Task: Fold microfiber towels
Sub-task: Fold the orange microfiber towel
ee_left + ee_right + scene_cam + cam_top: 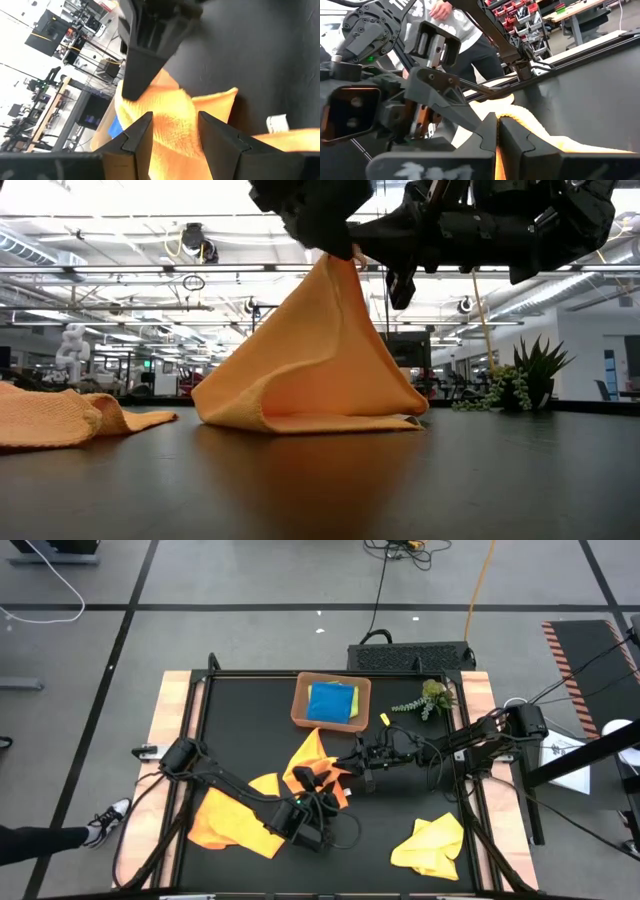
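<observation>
An orange microfiber towel (310,755) stands pulled up into a tent at mid-table (320,360), its lower edges on the table. My left gripper (318,783) and my right gripper (352,768) meet over it, but only the right one is shut on it. A second orange towel (230,820) lies crumpled near the front left. A yellow towel (430,845) lies crumpled near the front right. Blue and lime green towels (333,702) lie in the brown tray (300,705) at the back. My left gripper is open, with the orange towel (175,125) between its two fingers (137,137). It does not yet hold the raised peak (336,265). The towel hangs below in a tent, its bottom on the table. My right gripper pinches a thin edge of the orange towel (497,157) between its shut fingers (517,145), coming level from the table's right side. The towel's edge (530,122) runs on past the fingertips. One layer or several, I cannot tell.
A green plant sprig (428,698) lies at the back right, beside the tray. The table's wooden side rails (170,720) frame the black mat. A person (455,30) stands beyond the table in the right wrist view. A shoe (105,818) shows at the left.
</observation>
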Controlling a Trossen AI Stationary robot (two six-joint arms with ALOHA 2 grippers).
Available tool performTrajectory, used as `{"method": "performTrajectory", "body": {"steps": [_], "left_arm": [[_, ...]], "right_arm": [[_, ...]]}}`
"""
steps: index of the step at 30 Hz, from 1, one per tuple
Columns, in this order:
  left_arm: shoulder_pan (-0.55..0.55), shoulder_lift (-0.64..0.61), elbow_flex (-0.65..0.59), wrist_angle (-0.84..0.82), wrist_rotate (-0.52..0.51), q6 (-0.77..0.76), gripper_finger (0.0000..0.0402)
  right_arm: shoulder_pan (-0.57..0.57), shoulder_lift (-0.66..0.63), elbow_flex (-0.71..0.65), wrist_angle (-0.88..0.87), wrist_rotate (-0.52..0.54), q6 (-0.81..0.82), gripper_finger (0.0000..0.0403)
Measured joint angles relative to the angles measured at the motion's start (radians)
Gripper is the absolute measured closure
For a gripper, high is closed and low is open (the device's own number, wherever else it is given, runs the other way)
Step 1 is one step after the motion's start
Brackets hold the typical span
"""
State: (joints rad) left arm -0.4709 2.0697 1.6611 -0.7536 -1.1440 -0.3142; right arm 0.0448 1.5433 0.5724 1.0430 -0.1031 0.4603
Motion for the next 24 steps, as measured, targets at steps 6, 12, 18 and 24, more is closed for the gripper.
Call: {"method": "performTrajectory", "body": {"steps": [6, 12, 18, 24], "left_arm": [[0.006, 0.0, 0.0, -0.065, 0.032, -0.038, 0.0294], [0.021, 0.0, 0.0, -0.068, 0.075, -0.043, 0.0378], [0.019, -0.006, -0.001, -0.087, 0.076, -0.021, 0.0398], [-0.023, -0.091, -0.001, -0.174, 0.077, -0.074, 0.0399]], "right_arm": [[0.0, 0.0, 0.0, 0.0, -0.001, 0.0, 0.0403], [0.001, 0.0, 0.0, 0.001, -0.002, 0.0, 0.0403], [0.001, 0.0, 0.0, 0.0, -0.057, -0.075, 0.0396], [0.001, 0.0, -0.005, -0.051, -0.099, -0.346, 0.0343]]}}
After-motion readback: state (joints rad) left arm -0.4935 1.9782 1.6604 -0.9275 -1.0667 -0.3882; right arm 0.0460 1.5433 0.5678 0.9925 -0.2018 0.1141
